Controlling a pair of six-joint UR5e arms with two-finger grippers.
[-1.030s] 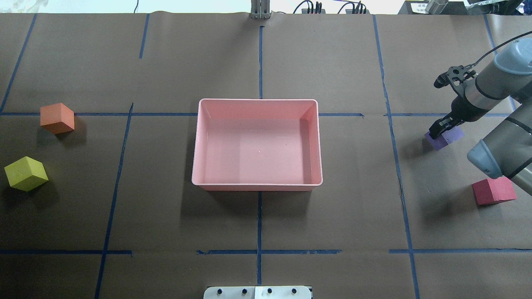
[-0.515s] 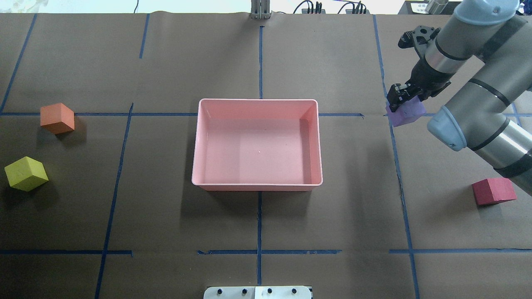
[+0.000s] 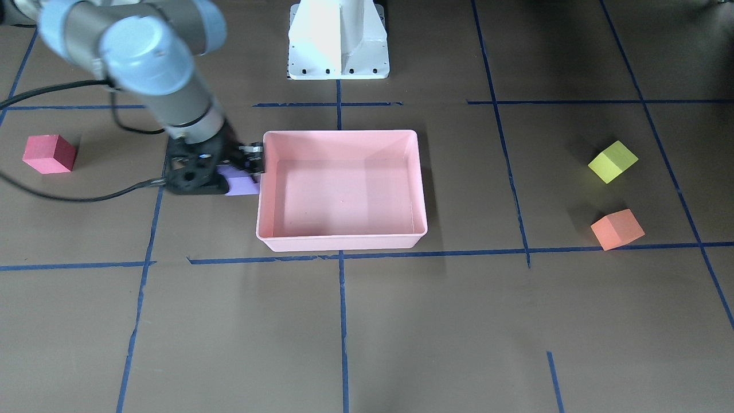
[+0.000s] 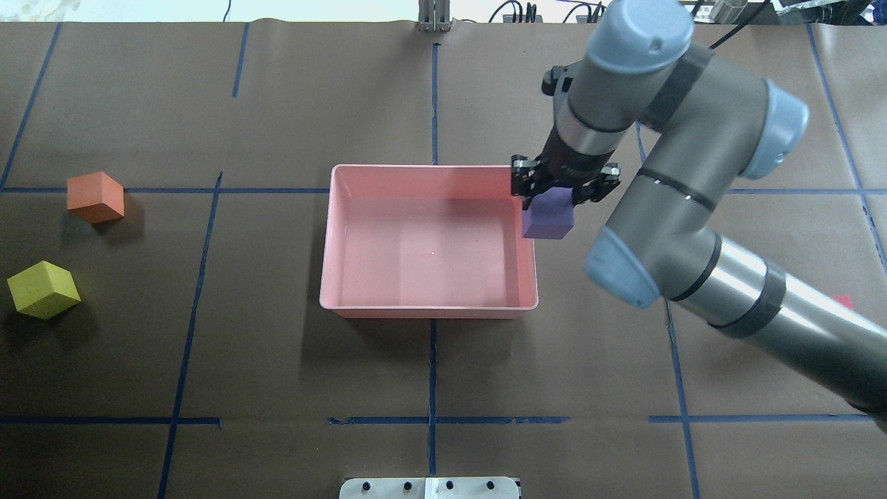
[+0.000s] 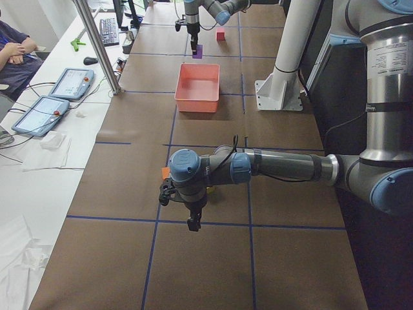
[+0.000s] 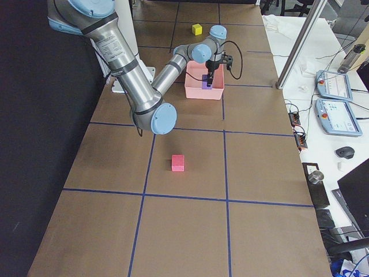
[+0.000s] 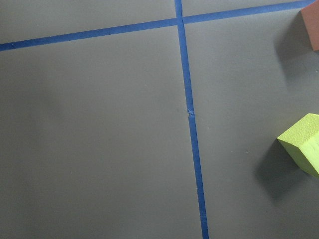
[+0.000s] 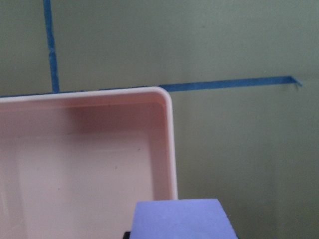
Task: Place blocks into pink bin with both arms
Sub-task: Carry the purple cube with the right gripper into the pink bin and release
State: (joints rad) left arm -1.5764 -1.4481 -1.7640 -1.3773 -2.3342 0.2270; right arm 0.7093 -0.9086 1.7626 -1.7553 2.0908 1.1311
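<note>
Now the right gripper (image 4: 552, 199) clamps the small matte purple foam cube (image 4: 547, 219), clean-edged, hanging over the right rim of the shallow light-pink plastic bin (image 4: 429, 311); whether the left gripper (image 5: 191, 220) is parted or closed cannot be told

The right hand (image 4: 556, 196), clamped on the purple block (image 4: 547, 216), has lifted it off the bench (image 4: 277, 360) at the far right and swung inward. The block now hangs over the right rim of the pink bin (image 4: 429, 168), near its far corner.

Purple block (image 4: 547, 218) over pink bin (image 4: 429, 312) rim; red (image 3: 49, 154), orange (image 4: 95, 197), yellow-green (image 4: 43, 290) cubes outside.
</note>
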